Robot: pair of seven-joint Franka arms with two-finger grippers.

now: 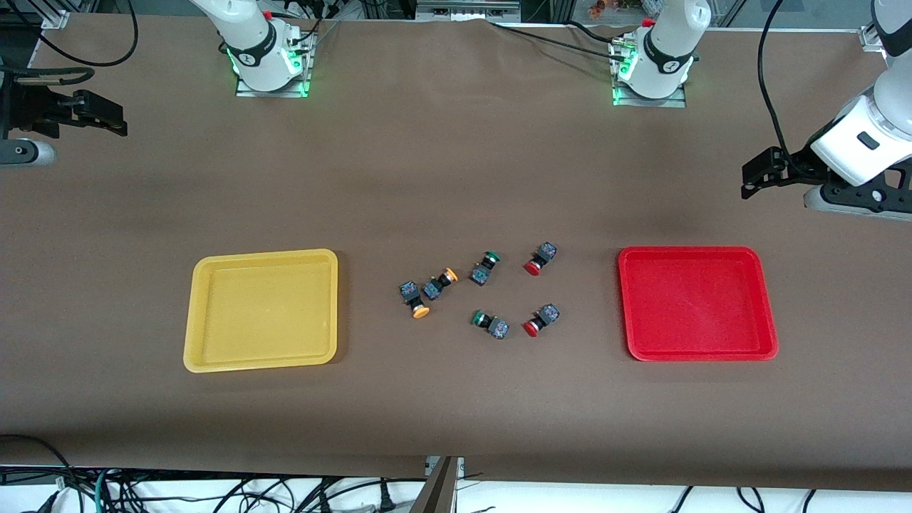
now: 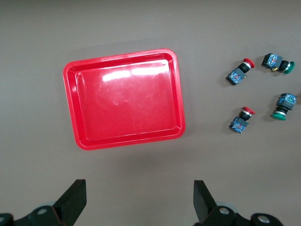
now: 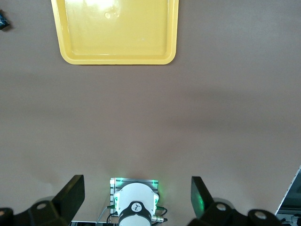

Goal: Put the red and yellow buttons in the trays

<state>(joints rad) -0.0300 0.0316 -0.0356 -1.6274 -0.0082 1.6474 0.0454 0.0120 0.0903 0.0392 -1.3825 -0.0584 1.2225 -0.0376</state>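
Observation:
The yellow tray (image 1: 263, 254) lies toward the right arm's end of the table and the red tray (image 1: 691, 250) toward the left arm's end; both hold nothing. Between them lie two red-capped buttons (image 1: 540, 259) (image 1: 541, 320) and two yellow-capped buttons (image 1: 415, 299) (image 1: 439, 283). The left wrist view shows the red tray (image 2: 122, 55) and both red buttons (image 2: 239, 72) (image 2: 241, 119). My left gripper (image 1: 755, 174) (image 2: 139, 197) is open and empty, up over bare table at the left arm's end. My right gripper (image 1: 114, 117) (image 3: 136, 197) is open and empty, up at the right arm's end. The right wrist view shows the yellow tray (image 3: 117, 60).
Two green-capped switches (image 1: 484, 268) (image 1: 490, 323) lie among the buttons; they also show in the left wrist view (image 2: 276, 63) (image 2: 283, 105). The right arm's base (image 3: 136, 205) shows in the right wrist view. Brown cloth covers the table.

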